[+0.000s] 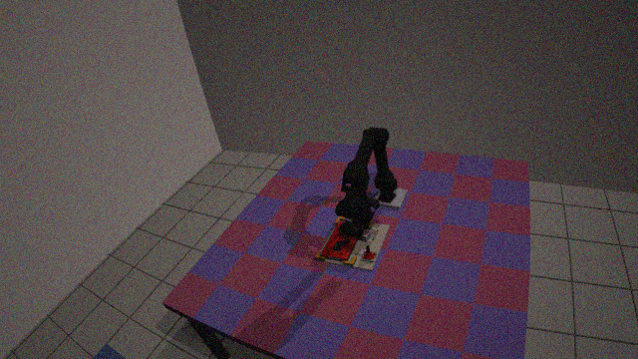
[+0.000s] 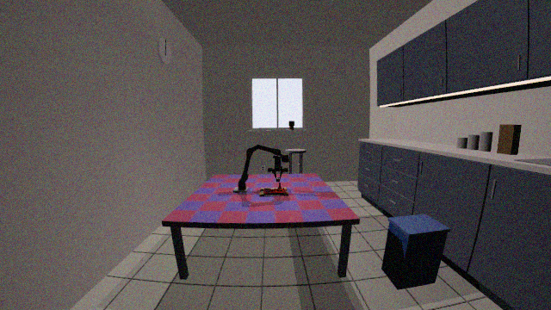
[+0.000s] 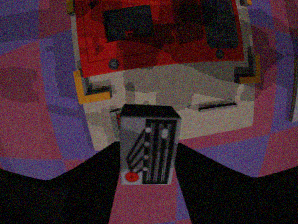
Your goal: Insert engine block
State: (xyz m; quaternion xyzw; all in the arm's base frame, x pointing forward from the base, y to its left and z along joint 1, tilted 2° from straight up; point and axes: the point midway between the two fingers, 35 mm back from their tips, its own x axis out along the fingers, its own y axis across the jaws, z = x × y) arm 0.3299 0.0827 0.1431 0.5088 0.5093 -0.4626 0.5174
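Observation:
The engine block [image 3: 150, 150] is a small grey box with dark slots and a red round spot. My gripper [image 3: 148, 148] [image 2: 278, 178] is shut on it, one black finger on each side. The red car body [image 3: 175, 55] [image 1: 331, 249] lies on the cream board [image 3: 220, 120] [image 1: 383, 246]. It has a dark rectangular recess [image 3: 128, 23] and a second dark patch [image 3: 222, 30]. In the wrist view the block hangs over the board's near part, short of the car body. The arm hides part of the car in the top view. The rib cannot be made out.
A red part with a dark upright knob [image 1: 369, 254] stands on the board beside the car. Yellow corner brackets [image 3: 92, 96] [image 3: 250, 78] sit around the car body. The arm's pale base plate [image 1: 400, 199] is behind on the checkered table [image 1: 454, 249] [image 2: 254, 215].

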